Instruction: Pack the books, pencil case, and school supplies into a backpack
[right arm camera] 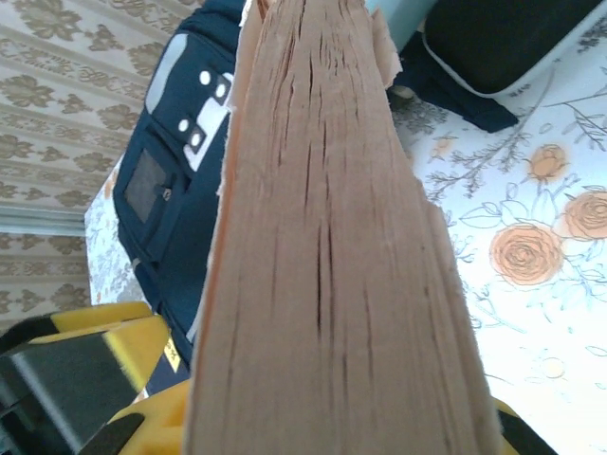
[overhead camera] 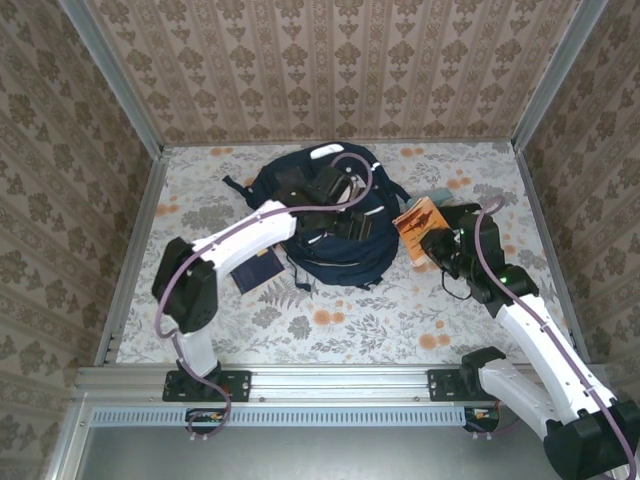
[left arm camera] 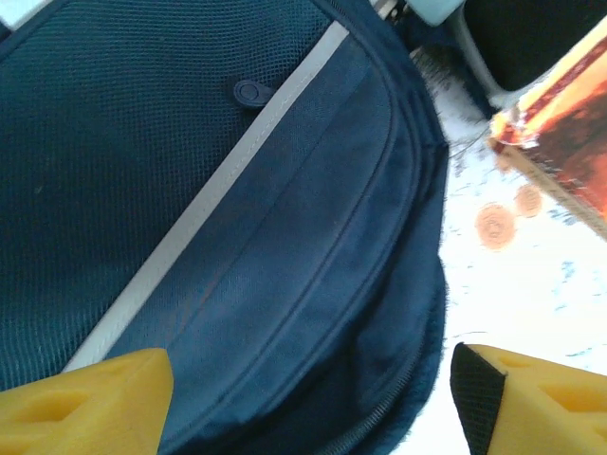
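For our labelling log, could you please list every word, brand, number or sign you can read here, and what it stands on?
None can be read.
orange book: cover print too small in the top view, blurred in the left wrist view.
backpack: no legible brand; its round stud shows no readable mark.

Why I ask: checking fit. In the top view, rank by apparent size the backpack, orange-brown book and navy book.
1. backpack, largest.
2-3. orange-brown book and navy book look alike; the navy one is partly hidden, so unranked.
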